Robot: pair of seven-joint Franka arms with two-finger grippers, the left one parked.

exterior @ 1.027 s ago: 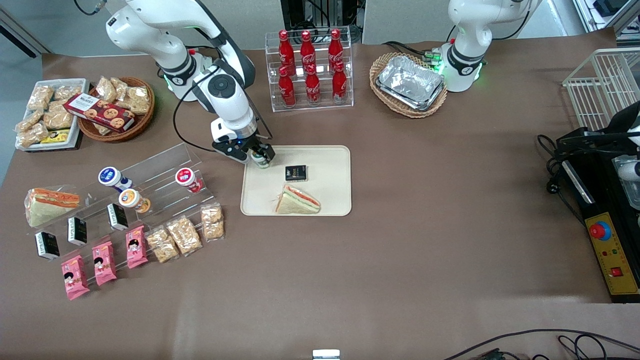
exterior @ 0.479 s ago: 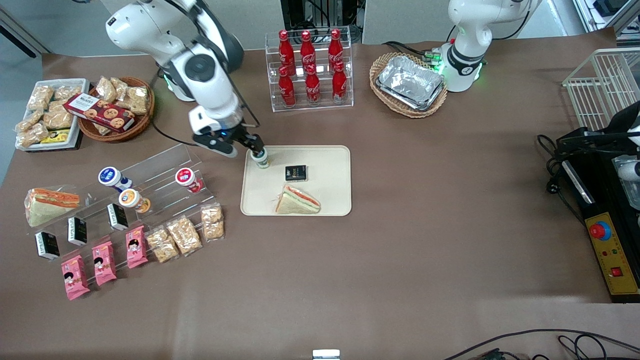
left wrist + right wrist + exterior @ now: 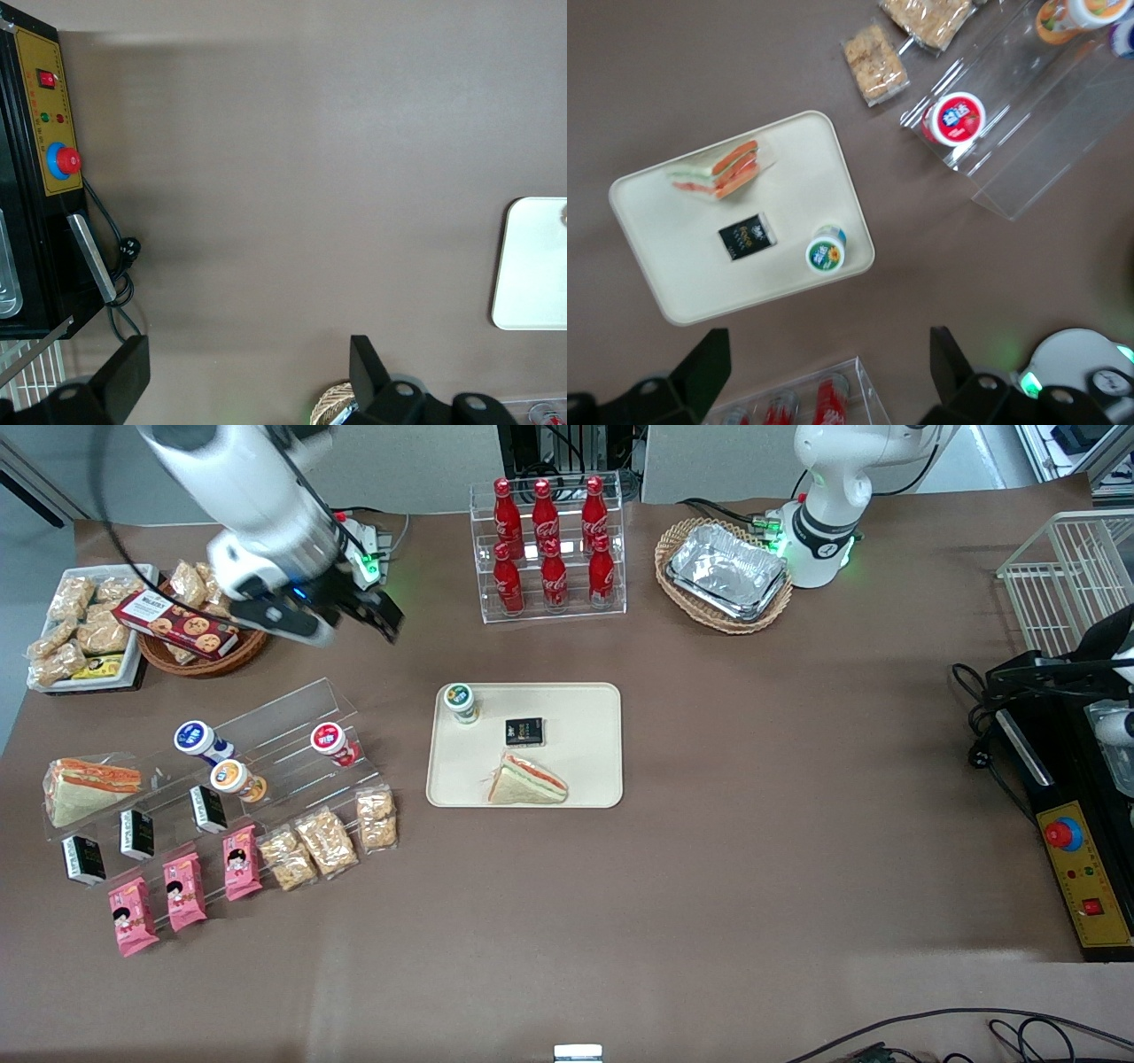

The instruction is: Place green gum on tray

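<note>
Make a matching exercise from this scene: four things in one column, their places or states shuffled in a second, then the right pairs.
Things
1. green gum
2. sandwich
3. red-lidded bottle
4. gripper

Places or states
A. on the clear acrylic stand
B. raised above the table, open, holding nothing
C. upright in a corner of the tray
D. lying at the tray's edge nearest the front camera

Pairs: 1-C, 2-D, 3-A, 4-B

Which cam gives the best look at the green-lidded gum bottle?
Right wrist view: the small green-lidded gum bottle shows close, standing on the cream rectangular tray. The front view shows it smaller; the left wrist view misses it. The gripper is open, raised clear.
</note>
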